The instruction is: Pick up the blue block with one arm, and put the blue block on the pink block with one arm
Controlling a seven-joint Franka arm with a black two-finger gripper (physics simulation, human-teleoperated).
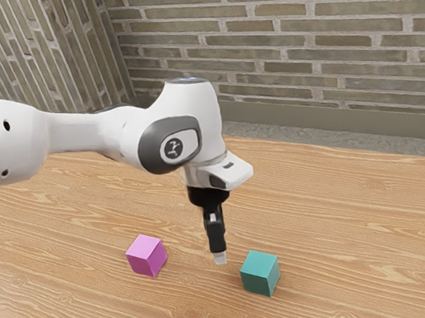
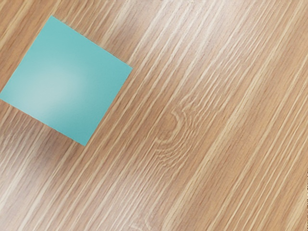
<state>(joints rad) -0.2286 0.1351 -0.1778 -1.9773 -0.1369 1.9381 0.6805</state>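
While your gripper [image 1: 221, 258] hangs low between the blocks, the blue block [image 1: 259, 272] sits on the table [image 1: 372, 210] just beside it, apart from the pink block [image 1: 147, 255]. Jaws: can't tell if they're parted or closed. Drop from here and you'll likely clip the block's edge, off-centre, and shove it away.

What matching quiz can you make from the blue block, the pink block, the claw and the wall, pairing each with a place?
1 blue block
2 pink block
3 claw
4 wall

A brick, at the back
B exterior view's left, on the table
C exterior view's right, on the table
D hanging between the two blocks

Pairs: 1-C, 2-B, 3-D, 4-A
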